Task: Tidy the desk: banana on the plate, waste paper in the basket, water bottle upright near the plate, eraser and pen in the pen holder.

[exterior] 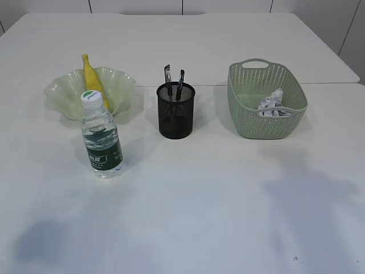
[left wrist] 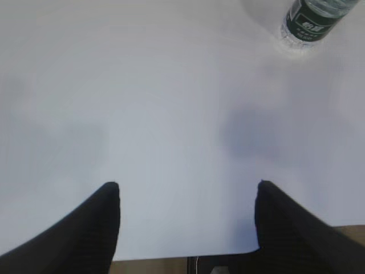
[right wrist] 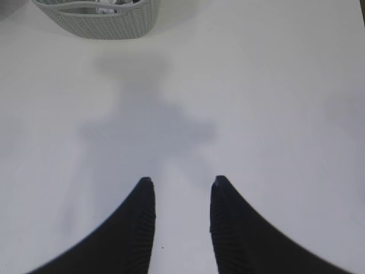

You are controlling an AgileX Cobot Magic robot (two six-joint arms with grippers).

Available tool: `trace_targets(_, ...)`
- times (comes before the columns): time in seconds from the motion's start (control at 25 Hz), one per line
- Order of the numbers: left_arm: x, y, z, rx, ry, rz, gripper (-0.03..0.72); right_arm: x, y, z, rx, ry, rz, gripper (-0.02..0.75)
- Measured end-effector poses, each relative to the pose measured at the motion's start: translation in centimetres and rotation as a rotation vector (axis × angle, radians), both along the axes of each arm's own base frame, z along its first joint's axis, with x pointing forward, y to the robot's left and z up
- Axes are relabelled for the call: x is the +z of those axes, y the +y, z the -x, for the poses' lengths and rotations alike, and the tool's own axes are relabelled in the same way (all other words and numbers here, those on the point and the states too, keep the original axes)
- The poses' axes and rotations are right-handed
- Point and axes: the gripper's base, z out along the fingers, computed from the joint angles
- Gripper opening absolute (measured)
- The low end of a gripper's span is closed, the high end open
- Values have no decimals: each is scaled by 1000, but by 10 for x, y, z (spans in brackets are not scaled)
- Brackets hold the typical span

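A yellow banana lies on the pale green wavy plate. A clear water bottle with a green label stands upright in front of the plate; its base shows in the left wrist view. The black mesh pen holder holds pens; the eraser is not visible. Crumpled waste paper lies in the green basket, which also shows in the right wrist view. My left gripper is open and empty over bare table. My right gripper is open and empty.
The white table's near edge shows in the left wrist view. Neither arm is in the exterior view; only their shadows fall on the table front.
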Motion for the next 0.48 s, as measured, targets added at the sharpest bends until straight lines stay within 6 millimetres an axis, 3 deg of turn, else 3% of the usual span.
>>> trace_targets(0.48, 1, 3, 56, 1, -94, 8, 519, 20, 3, 31, -2, -58, 0, 247)
